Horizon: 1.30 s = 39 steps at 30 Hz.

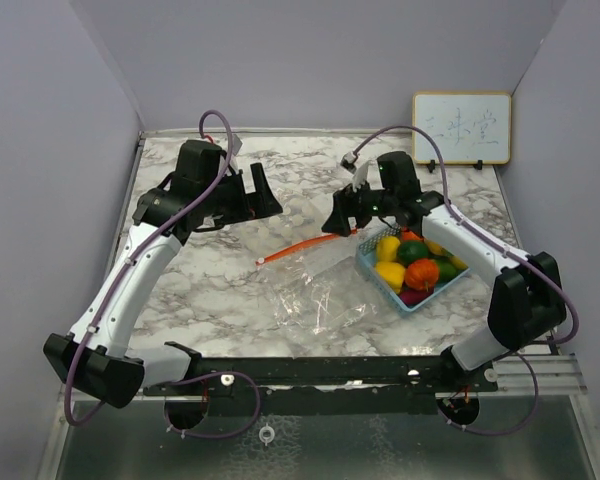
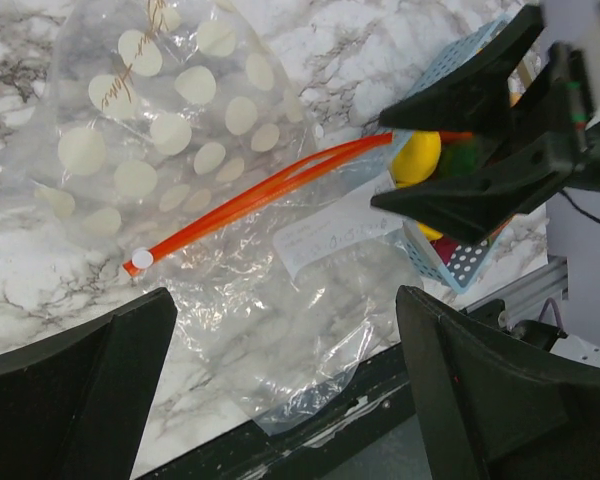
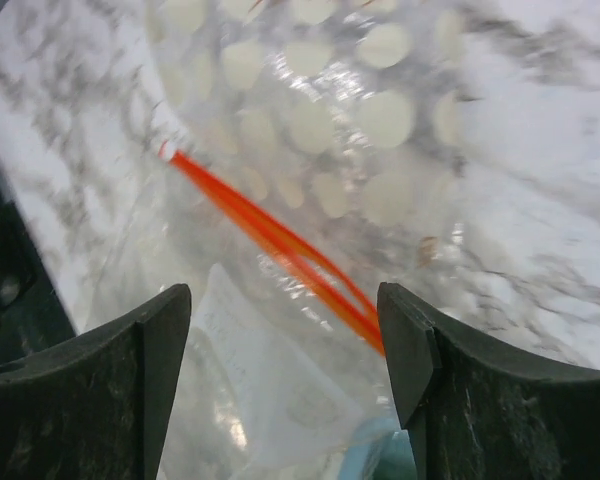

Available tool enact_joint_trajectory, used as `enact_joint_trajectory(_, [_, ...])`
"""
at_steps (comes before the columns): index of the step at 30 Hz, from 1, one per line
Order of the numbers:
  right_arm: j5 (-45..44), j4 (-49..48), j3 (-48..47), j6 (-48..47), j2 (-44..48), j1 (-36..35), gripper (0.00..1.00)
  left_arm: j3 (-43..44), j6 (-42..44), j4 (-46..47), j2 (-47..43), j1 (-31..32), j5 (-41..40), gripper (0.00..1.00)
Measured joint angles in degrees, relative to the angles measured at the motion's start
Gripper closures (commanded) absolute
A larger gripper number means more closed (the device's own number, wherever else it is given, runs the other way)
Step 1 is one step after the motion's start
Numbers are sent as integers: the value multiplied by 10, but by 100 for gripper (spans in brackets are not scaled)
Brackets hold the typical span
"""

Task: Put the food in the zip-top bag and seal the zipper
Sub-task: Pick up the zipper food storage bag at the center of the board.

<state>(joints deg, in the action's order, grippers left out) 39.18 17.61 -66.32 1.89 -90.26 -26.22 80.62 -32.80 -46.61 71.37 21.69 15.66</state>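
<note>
Left gripper [image 1: 258, 192]: jaws released, nothing between them, hanging over the white-and-grey marble tabletop [image 1: 195, 290].

Under and ahead of those jaws is the clear plastic zip-top bag [image 1: 315, 290]. It lies flat and crumpled, with white polka dots on one part and a white paper label [image 2: 325, 240] inside.

The bag's orange zipper strip [image 2: 250, 200] runs diagonally ahead of the left jaws. Its white round end tab [image 2: 140, 258] sits closest to the left-hand finger [image 2: 80, 390]. The two tracks stand parted along part of their length, so the zipper is unsealed there.

Right gripper [image 1: 342, 216]: jaws also spread, gripping nothing, over the other end of the strip. In its wrist view the strip passes between the two fingers [image 3: 90, 400] and ends by the inner edge of the right-hand one. Contact with the bag: cannot tell.

Glossy toy fruits and vegetables: every visible piece sits in the light blue perforated square basket [image 1: 378, 283], just beside the right jaws, on the side away from the left gripper. The bag's edge reaches the basket.
- yellow piece [image 1: 388, 247]
- second yellow piece [image 1: 390, 275]
- green piece [image 1: 412, 252]
- orange piece [image 1: 422, 272]
- dark red piece [image 1: 412, 296]
</note>
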Motion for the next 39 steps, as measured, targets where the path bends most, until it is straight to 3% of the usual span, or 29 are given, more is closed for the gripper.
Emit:
enact_joint_trajectory(4, [-149, 24, -40, 20, 16, 0, 21, -11, -8, -20, -5, 0, 5, 6])
enact_joint_trajectory(8, [-206, 54, -64, 19, 7, 2, 19, -14, -13, -24, -6, -3, 14, 6])
enact_joint_trajectory(23, [-104, 31, 66, 18, 2, 48, 23, -14, -13, -25, 6, -3, 32, 6])
enact_joint_trajectory(26, [-62, 6, 83, 25, -5, 57, 33, -14, -14, -24, 10, -3, 35, 6])
enact_joint_trajectory(27, [-44, -3, 86, 28, -9, 60, 43, -14, -14, -24, 12, -3, 36, 6])
enact_joint_trajectory(30, [6, -23, 94, 38, -14, 60, 91, -14, -14, -24, 15, -3, 38, 7])
enact_joint_trajectory(31, [18, -27, 95, 42, -14, 60, 97, -14, -14, -25, 16, -3, 39, 7])
enact_joint_trajectory(39, [54, -17, 81, 53, 0, 60, 98, 30, -16, -42, 40, -5, 44, 9])
